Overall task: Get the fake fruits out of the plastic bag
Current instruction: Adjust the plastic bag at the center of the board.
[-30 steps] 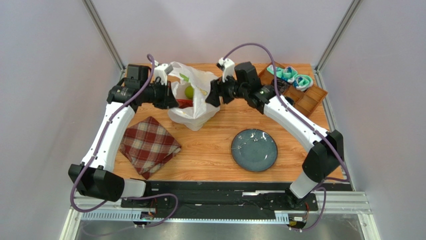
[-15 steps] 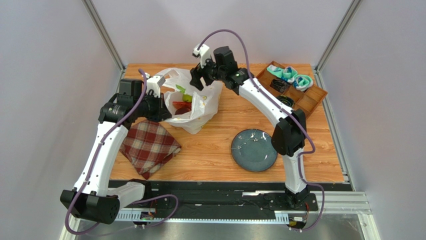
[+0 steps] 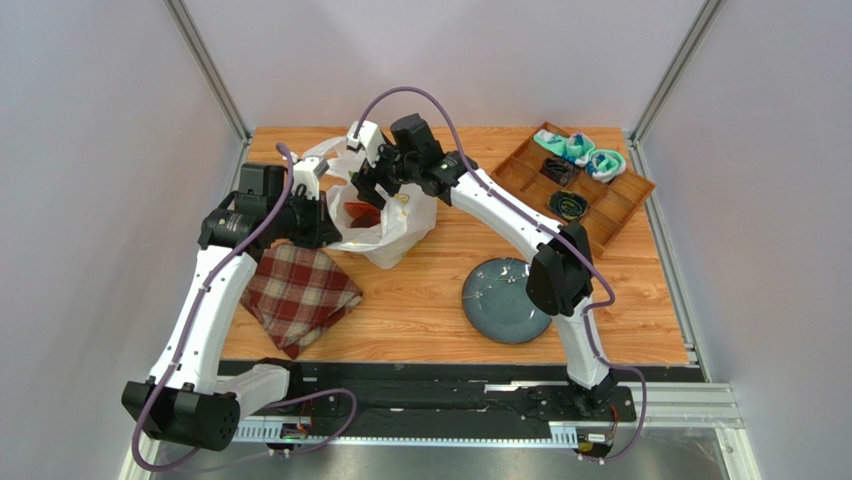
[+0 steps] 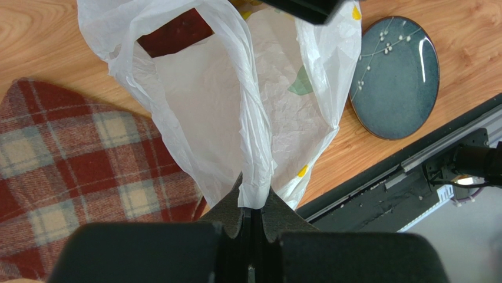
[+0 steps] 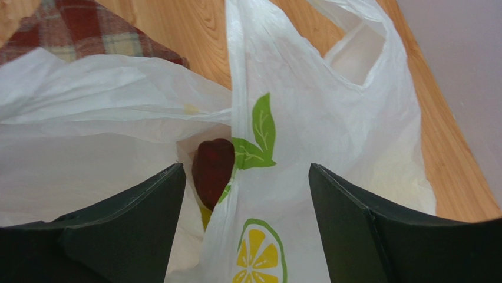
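The white plastic bag [image 3: 395,228] with leaf and lemon print stands at the back middle of the table. My left gripper [image 3: 318,215] is shut on one twisted handle loop [image 4: 254,194] and holds the bag's left side up. My right gripper [image 3: 365,190] hangs open over the bag's mouth. In the right wrist view its open fingers [image 5: 135,224] straddle the bag's rim [image 5: 277,194]. A dark red apple [image 5: 212,168] lies inside, with a bit of yellow fruit [image 5: 205,215] under it. Something red [image 3: 362,212] shows in the mouth from above. The other fruits are hidden.
A red plaid cloth [image 3: 298,290] lies just near-left of the bag, under my left gripper. A dark blue plate [image 3: 508,300] sits near-right of the bag. A wooden compartment tray [image 3: 600,205] with teal rolled socks [image 3: 590,155] stands at the back right.
My right arm has swung left from beside the bag to over its mouth. My left gripper has pulled the handle slightly nearer and left. The green pear seen earlier is now covered.
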You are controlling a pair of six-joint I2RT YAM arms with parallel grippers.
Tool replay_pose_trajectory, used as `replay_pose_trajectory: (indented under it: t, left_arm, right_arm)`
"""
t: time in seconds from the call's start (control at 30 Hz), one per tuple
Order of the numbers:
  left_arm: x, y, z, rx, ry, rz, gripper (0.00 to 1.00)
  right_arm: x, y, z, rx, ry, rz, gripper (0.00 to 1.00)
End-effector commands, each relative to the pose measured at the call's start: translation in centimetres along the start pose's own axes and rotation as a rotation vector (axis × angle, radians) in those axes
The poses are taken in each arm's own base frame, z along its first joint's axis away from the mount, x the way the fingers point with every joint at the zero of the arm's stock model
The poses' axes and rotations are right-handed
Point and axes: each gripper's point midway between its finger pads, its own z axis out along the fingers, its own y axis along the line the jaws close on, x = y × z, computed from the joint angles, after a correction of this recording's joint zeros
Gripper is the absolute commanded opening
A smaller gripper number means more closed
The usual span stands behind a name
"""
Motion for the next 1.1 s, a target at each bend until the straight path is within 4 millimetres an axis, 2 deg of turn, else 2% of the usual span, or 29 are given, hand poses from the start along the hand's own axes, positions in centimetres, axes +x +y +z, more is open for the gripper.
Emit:
replay_pose_trajectory:
  t: [0.0, 0.03, 0.07, 0.13, 0.23, 0.27, 0.33, 0.37, 0.4, 0.47, 0.5, 0.53, 0.57, 0.6, 0.63, 0.67, 0.7, 0.73, 0.77, 0.83, 0.87, 0.9, 0.93, 0.97, 1.0, 1.03, 1.07]
  left_arm:
    - [-0.4, -0.4, -0.7, 0.012, -0.034, -0.004, 0.0]
    - [-0.4, -0.4, -0.8, 0.01, -0.035, -0.001, 0.0]
    - [-0.2, -0.4, -0.9, 0.009, -0.033, -0.002, 0.0]
    - [-0.2, -0.4, -0.9, 0.008, -0.035, -0.001, 0.0]
    - [-0.4, -0.4, -1.0, 0.006, -0.041, 0.005, 0.0]
    - [-0.7, -0.3, -0.9, 0.003, -0.043, 0.007, 0.0]
    - [-1.9, -0.4, -1.2, 0.002, -0.066, 0.029, 0.0]
    - [-2.4, -0.4, -1.2, 0.003, -0.074, 0.036, 0.0]
    - [-3.7, -0.6, -1.3, 0.005, -0.09, 0.05, 0.0]
    - [-5.4, -0.2, -0.5, 0.0, -0.095, 0.069, 0.0]
    - [-7.6, -0.6, -1.3, -0.002, -0.141, 0.091, 0.0]
    - [-9.0, -0.6, -1.3, -0.008, -0.16, 0.106, 0.0]
    - [-10.1, -0.1, 0.0, -0.008, -0.136, 0.099, 0.0]
    - [-13.9, -1.1, -1.7, -0.006, -0.222, 0.142, 0.0]
    - [-15.8, -1.3, -2.1, -0.011, -0.249, 0.167, 0.0]
    - [-19.6, -1.8, -2.9, -0.015, -0.314, 0.203, 0.0]
    - [-21.6, -1.8, -3.3, -0.029, -0.353, 0.227, 0.0]
    - [-23.3, -1.7, -3.7, -0.051, -0.384, 0.267, 0.0]
    - [-26.8, -2.4, -4.9, -0.049, -0.47, 0.315, 0.0]
    - [-29.1, -3.4, -5.9, -0.032, -0.532, 0.417, 0.0]
    - [-30.6, -4.1, -6.8, -0.029, -0.593, 0.455, 0.0]
    - [-30.7, -4.9, -6.9, 0.002, -0.601, 0.51, 0.0]
    - [-30.5, -5.6, -7.0, 0.025, -0.603, 0.556, 0.0]
    - [-29.1, -5.8, -6.4, 0.038, -0.557, 0.579, 0.0]
    - [-27.7, -6.7, -5.8, 0.074, -0.521, 0.648, 0.0]
    - [-25.7, -7.2, -5.1, 0.119, -0.465, 0.672, 0.0]
    - [-21.7, -7.5, -3.6, 0.174, -0.357, 0.672, 0.0]
  right_arm:
    - [-0.1, -3.6, 1.2, 0.212, 0.045, -0.123, 0.82]
    - [0.7, -3.5, 1.6, 0.226, 0.084, -0.129, 0.82]
    - [2.4, -3.9, 2.5, 0.244, 0.135, -0.128, 0.82]
    - [2.5, -4.2, 2.5, 0.25, 0.164, -0.139, 0.82]
    - [3.5, -5.6, 2.5, 0.33, 0.212, -0.17, 0.71]
    - [3.5, -6.2, 2.3, 0.363, 0.219, -0.176, 0.59]
    - [2.3, -7.3, 1.6, 0.399, 0.188, -0.182, 0.41]
    - [1.6, -7.9, 1.2, 0.413, 0.168, -0.184, 0.16]
    - [0.1, -9.5, 0.5, 0.461, 0.111, -0.178, 0.0]
    - [-4.3, -12.0, -2.2, 0.534, -0.029, -0.144, 0.0]
    - [-6.6, -14.5, -4.2, 0.601, -0.119, -0.135, 0.0]
    - [-8.3, -15.8, -5.5, 0.636, -0.176, -0.133, 0.0]
    - [-12.3, -16.7, -7.9, 0.65, -0.295, -0.145, 0.0]
    - [-13.9, -18.6, -10.1, 0.683, -0.37, -0.149, 0.0]
    - [-16.1, -18.8, -11.8, 0.672, -0.448, -0.164, 0.0]
    - [-17.5, -18.8, -13.1, 0.666, -0.511, -0.169, 0.0]
    - [-19.1, -19.7, -15.1, 0.704, -0.586, -0.189, 0.0]
    - [-20.7, -19.5, -17.5, 0.727, -0.63, -0.203, 0.0]
    - [-21.0, -19.5, -18.5, 0.741, -0.639, -0.204, 0.0]
    - [-20.0, -20.5, -20.0, 0.774, -0.634, -0.158, 0.0]
    - [-20.8, -19.9, -22.9, 0.794, -0.655, -0.128, 0.0]
    - [-16.9, -20.7, -21.7, 0.78, -0.576, -0.043, 0.0]
    - [-14.7, -20.6, -21.5, 0.775, -0.534, 0.007, 0.0]
    - [-13.2, -20.2, -22.3, 0.785, -0.509, 0.049, 0.0]
    - [-8.8, -18.6, -22.1, 0.764, -0.43, 0.127, 0.0]
    - [-6.6, -17.2, -22.4, 0.749, -0.38, 0.165, 0.0]
    - [-4.5, -15.8, -22.4, 0.729, -0.338, 0.202, 0.0]
